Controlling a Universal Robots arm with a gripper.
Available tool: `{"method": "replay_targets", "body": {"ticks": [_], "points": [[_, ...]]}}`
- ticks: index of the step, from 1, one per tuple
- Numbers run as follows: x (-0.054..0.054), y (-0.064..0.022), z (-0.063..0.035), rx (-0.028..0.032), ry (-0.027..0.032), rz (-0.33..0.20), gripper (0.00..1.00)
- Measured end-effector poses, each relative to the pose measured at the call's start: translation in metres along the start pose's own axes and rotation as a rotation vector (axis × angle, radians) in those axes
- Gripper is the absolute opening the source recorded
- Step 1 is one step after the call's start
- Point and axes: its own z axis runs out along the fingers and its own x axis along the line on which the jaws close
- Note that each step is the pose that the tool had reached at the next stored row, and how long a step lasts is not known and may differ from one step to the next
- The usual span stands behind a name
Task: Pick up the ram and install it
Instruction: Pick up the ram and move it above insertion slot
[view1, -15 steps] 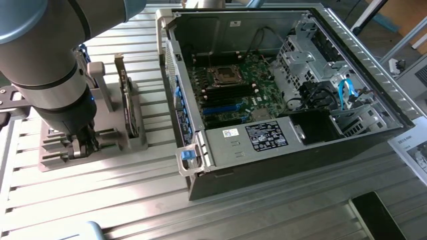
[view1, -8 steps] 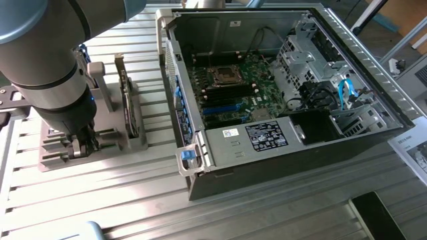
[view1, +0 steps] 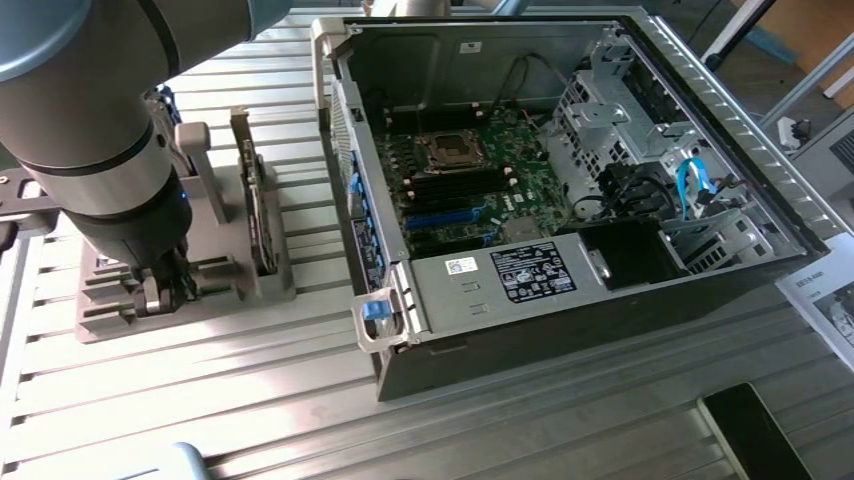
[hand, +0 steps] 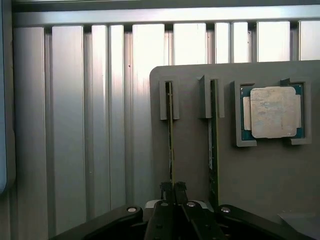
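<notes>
This looks like a robotics lab or assembly test bench. A slotted aluminium-profile table (view1: 534, 430) carries an opened desktop computer case (view1: 727, 120) with its motherboard (view1: 467, 190) bare. On the exterior view's left, a grey fixture (view1: 107, 325) holds the ram (hand: 171, 145), a second stick (hand: 213, 150) and a processor chip (hand: 273, 112) beneath an industrial robot arm (view1: 94, 130).

The arm (view1: 94, 110) is a thick cylinder of brushed silver-grey metal with a smooth, pale blue-grey joint cap; directly above the gripper (view1: 167, 285) it ends in a black collar, with a small blue glint at the collar's upper edge. The gripper is matt black throughout, with two flat linkage bars (hand: 112, 220) flanking its centre, each set with round, bright silver screws (hand: 190, 204). At the gripper's front end are two narrow black fingertips (hand: 180, 188) with fine ribbing on their tips.
</notes>
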Motion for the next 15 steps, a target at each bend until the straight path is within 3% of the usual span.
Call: {"method": "replay_targets", "body": {"ticks": [15], "points": [[0.0,-0.0007,-0.0137,-0.0001,0.0001,0.0,0.12]]}}
